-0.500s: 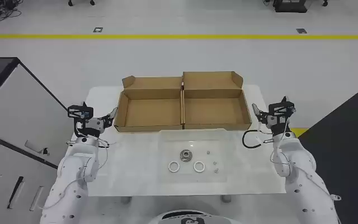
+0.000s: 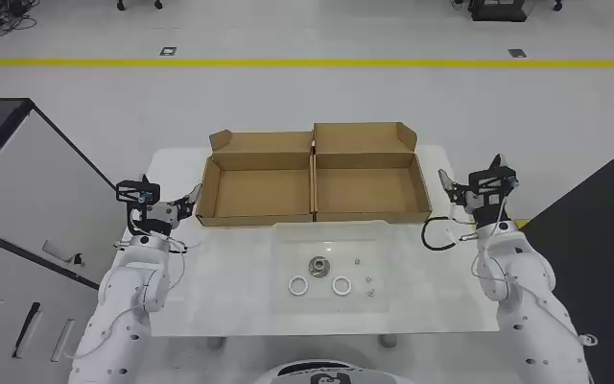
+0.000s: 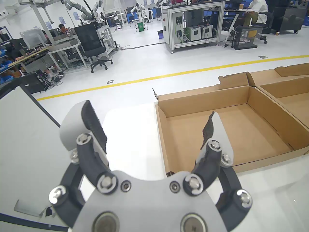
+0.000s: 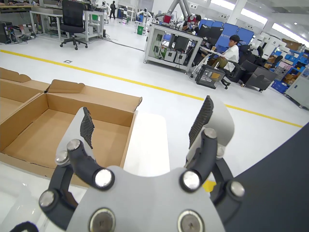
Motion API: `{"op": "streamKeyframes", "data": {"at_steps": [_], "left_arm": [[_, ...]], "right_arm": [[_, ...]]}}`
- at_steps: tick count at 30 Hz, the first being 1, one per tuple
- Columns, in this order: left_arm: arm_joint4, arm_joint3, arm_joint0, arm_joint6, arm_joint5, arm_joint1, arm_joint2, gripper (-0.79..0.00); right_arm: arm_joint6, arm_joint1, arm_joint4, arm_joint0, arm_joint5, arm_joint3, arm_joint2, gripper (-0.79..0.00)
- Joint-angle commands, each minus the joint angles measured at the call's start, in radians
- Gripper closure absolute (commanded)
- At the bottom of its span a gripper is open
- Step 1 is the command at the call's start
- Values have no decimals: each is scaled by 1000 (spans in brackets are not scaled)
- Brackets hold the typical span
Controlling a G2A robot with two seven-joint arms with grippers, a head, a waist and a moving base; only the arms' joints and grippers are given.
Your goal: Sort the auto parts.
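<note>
Near the table's front centre lie a grey metal hub point(image 2: 317, 264), two white rings point(image 2: 299, 285) point(image 2: 342, 284) and a few small bolts point(image 2: 367, 283). Behind them stand two open cardboard boxes, the left box point(image 2: 257, 192) point(image 3: 224, 131) and the right box point(image 2: 369, 184) point(image 4: 72, 131). My left gripper point(image 2: 190, 197) point(image 3: 152, 124) hovers open at the left box's outer corner, holding nothing. Off the right box's outer side, my right gripper point(image 2: 443, 182) point(image 4: 147, 119) is open too, with nothing between its fingers.
The white table point(image 2: 230, 288) has free room on either side of the parts. A grey panel point(image 2: 48, 182) stands left of the table and a dark floor area point(image 2: 576, 221) lies to the right. Yellow floor tape point(image 2: 307, 62) runs behind the boxes.
The right arm has risen slightly. The left arm and the parts have not moved.
</note>
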Motion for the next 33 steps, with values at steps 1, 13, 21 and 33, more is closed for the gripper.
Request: {"op": "streamKeyframes", "data": {"at_steps": [1,13,21,33], "left_arm": [[0,0,0,0,0,0,0,-785],[0,0,0,0,0,0,0,-785],[0,0,0,0,0,0,0,-785],[0,0,0,0,0,0,0,-785]], "right_arm": [[25,4,5,-8,-48,-43,26,-785],[270,43,95,8,-558,-229,164,-785],[483,72,260,66,-841,-231,160,-785],[847,155,611,218,-887,-247,-19,-785]]}}
